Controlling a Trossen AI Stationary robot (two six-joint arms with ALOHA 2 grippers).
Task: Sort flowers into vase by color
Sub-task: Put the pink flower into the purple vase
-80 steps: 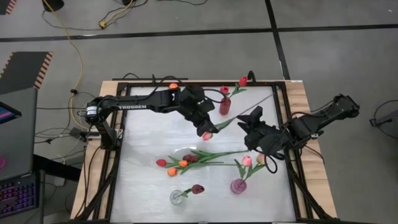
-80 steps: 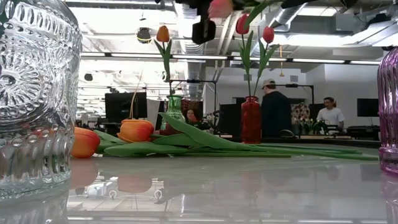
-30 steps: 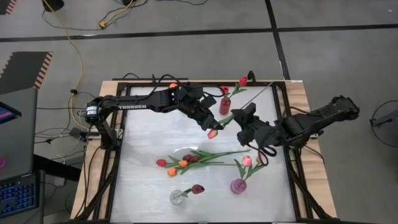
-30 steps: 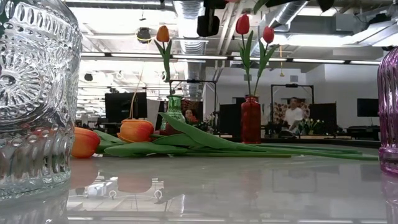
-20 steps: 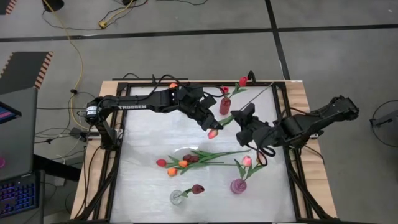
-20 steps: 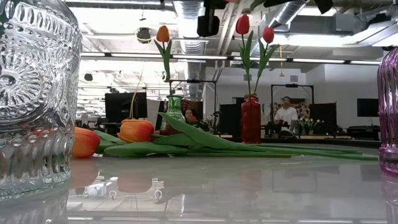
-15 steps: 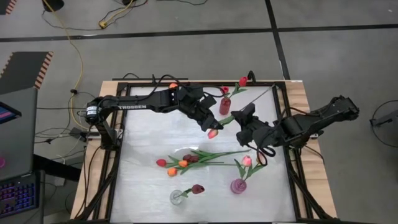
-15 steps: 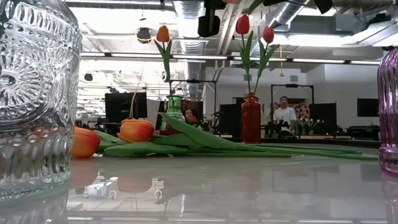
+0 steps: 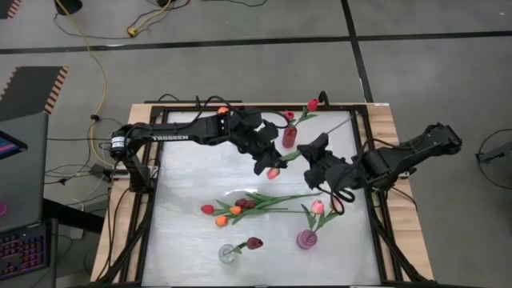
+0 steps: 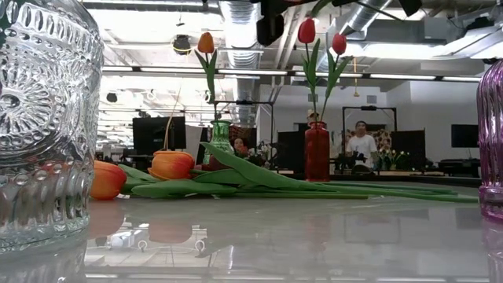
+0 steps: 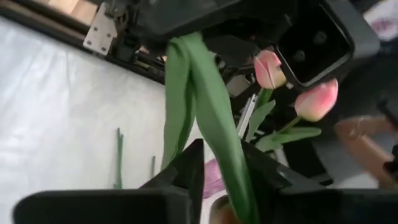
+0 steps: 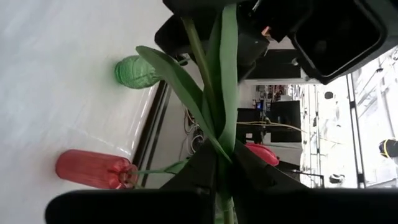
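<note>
**Item: pink tulip.** One artificial flower, held off the tabletop at the centre of the high view. The head points to the lower left. The green stem and leaf rise to the upper right.

**Right end effector.** Just right of centre in the high view, clenched on the tulip's stem. In the right wrist view its fingers pinch the stem and leaves together.

**Left end effector.** Just upper left of the tulip head in the high view, released. In the left wrist view its fingers stand apart on either side of the broad leaf.

**Loose flowers.**
- They lie flat on the tabletop below centre.
- The heads are red, orange and dark maroon.
- The stems run to the right.

**Red vase.** Just above the held tulip, upright, with red tulips in it.

**Green vase.** Towards the top of the tabletop, carrying an orange tulip.

**Pink vase.** At the lower right of the tabletop, holding pink tulips.

**Clear vase.** At the bottom centre, with one maroon tulip.

**Background.** A person stands in the room behind, in the low view.
</note>
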